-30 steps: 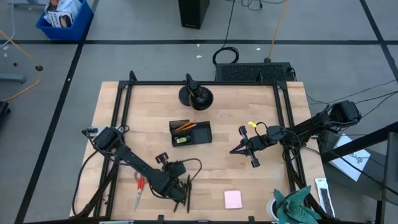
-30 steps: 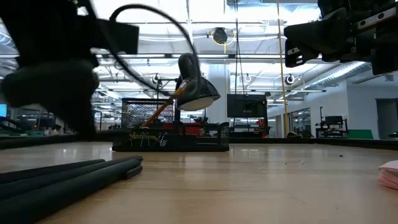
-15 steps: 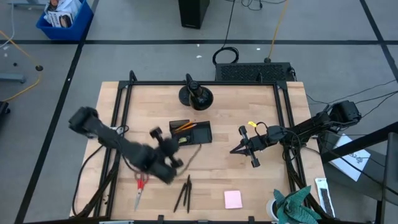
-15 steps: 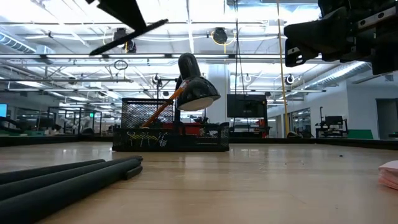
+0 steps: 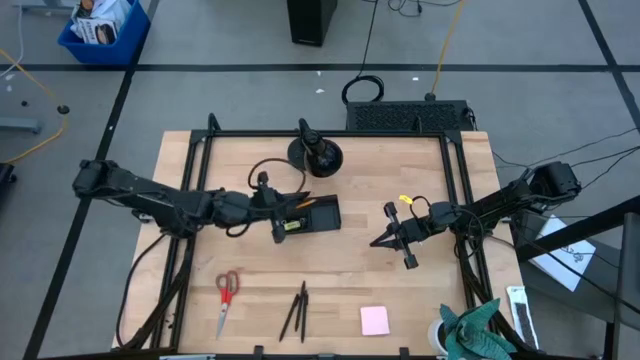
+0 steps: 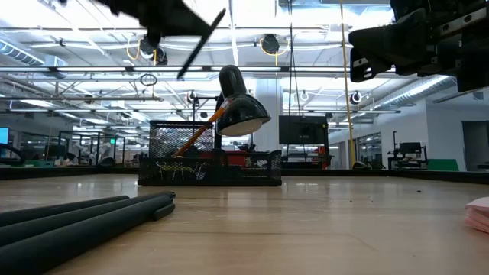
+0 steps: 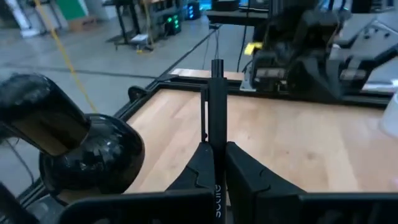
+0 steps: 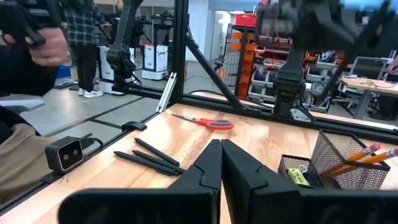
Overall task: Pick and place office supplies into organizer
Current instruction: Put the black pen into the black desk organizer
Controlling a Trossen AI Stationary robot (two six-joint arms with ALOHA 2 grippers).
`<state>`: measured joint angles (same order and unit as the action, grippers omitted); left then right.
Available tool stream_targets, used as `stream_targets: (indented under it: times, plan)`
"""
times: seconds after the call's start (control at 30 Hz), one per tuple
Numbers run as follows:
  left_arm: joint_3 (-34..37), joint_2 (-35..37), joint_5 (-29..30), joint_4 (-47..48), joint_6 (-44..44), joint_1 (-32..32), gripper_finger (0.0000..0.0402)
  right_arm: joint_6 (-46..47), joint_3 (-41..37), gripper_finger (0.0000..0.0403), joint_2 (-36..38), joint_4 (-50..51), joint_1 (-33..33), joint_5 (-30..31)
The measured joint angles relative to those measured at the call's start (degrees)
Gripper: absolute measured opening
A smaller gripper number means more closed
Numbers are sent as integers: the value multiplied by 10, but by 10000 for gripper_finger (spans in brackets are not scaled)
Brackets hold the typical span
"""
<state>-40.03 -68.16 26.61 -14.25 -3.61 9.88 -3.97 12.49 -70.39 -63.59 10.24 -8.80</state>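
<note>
Left hand point(image 5: 275, 213) grips a black pen point(image 7: 216, 106) beside the organizer point(image 5: 308, 213); the left wrist view shows the clamped fingers. Right hand point(image 8: 221, 163), closed and empty, hovers over the worktop point(image 5: 350, 265). Legible writing on the pen.

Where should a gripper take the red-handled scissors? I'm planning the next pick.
Grip the scissors across the closed blades, coming straight down. They lie flat on the table, handles toward the organizer, with bare wood on both sides.

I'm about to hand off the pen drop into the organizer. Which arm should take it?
Left. The left gripper is already shut on a black pen and hangs right at the organizer. The right gripper sits shut and empty, off to the organizer's other side.
</note>
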Motion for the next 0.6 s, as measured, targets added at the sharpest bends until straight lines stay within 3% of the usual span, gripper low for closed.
stream_targets:
  times: [0.33, 0.6]
  plan:
    - [114, -30, -86, -186, 47, -81, 25, -5, 0, 0, 0, 1, 0, 0]
    - [143, -31, -117, -194, 44, -119, 8, -13, 0, 0, 0, 2, 0, 0]
